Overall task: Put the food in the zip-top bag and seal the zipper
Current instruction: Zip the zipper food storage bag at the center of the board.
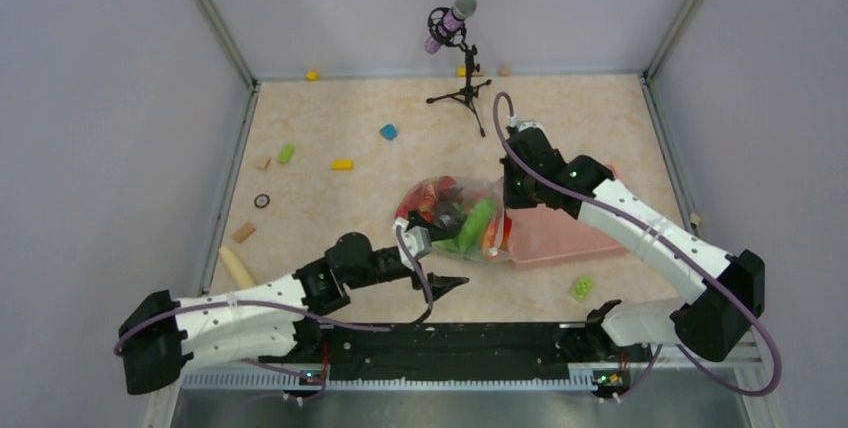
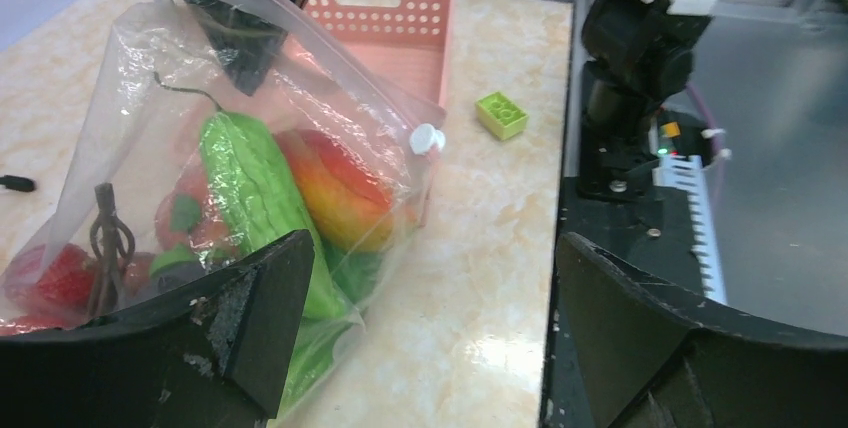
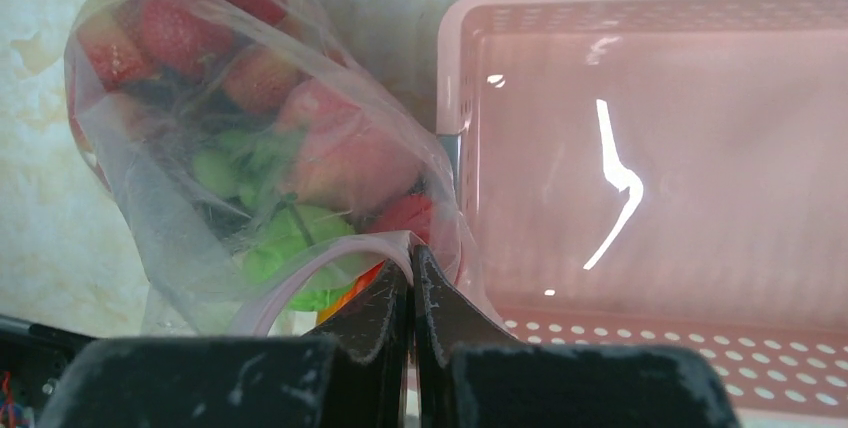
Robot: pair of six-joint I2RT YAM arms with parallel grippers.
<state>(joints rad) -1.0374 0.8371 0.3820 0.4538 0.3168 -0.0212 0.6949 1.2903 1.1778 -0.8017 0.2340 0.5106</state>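
Note:
The zip-top bag (image 1: 455, 216) lies mid-table, stuffed with the food: a green cucumber (image 2: 250, 193), a red-yellow mango (image 2: 340, 188) and red berries (image 3: 175, 33). My right gripper (image 1: 512, 196) is shut on the zipper (image 3: 330, 263) at the bag's mouth and holds it up beside the pink basket; the jaws show pressed together in the right wrist view (image 3: 412, 253). A white slider (image 2: 427, 138) sits on the zipper. My left gripper (image 1: 445, 283) is open and empty near the bag's near end, its jaws wide apart, one over the bag and the other over bare table (image 2: 432, 248).
The pink basket (image 1: 560, 236) stands right of the bag and touches it. A green block (image 1: 582, 287) lies near the front right. A microphone on a tripod (image 1: 455, 48) stands at the back. Small blocks (image 1: 342, 164) lie scattered at the left, and a tan cylinder (image 1: 237, 268) lies by the left wall.

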